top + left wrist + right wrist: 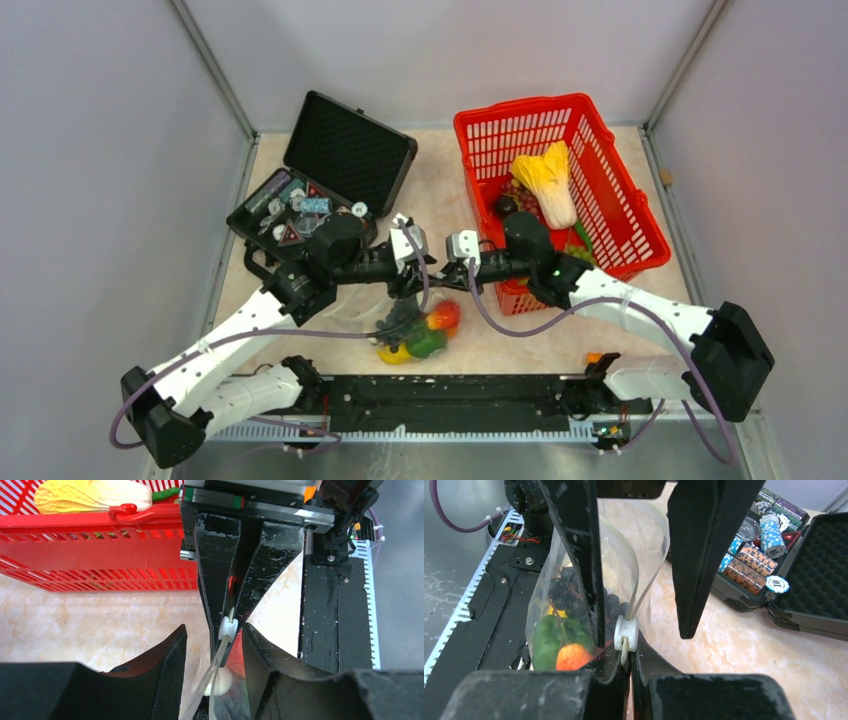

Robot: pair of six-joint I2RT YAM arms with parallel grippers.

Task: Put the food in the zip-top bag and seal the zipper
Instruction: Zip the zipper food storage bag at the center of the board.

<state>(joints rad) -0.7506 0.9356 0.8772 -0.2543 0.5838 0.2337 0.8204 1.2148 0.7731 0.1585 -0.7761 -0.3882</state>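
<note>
The clear zip-top bag (621,565) hangs between both grippers, above the table's near edge (425,335). It holds dark grapes (561,587), a green pepper (549,637), an orange (571,657), a lemon and a red fruit (446,315). My right gripper (630,647) is shut on the zipper strip right below its white slider (626,632). My left gripper (213,630) is open, its fingers (696,555) straddling the bag's mouth without pinching it. A white mushroom (222,682) shows through the bag. The pale cabbage (550,180) lies in the basket.
The red mesh basket (640,215) stands at the back right, close behind my right wrist. An open black case (345,150) with chips sits at the back left. The black mounting rail (450,395) runs along the near edge under the bag.
</note>
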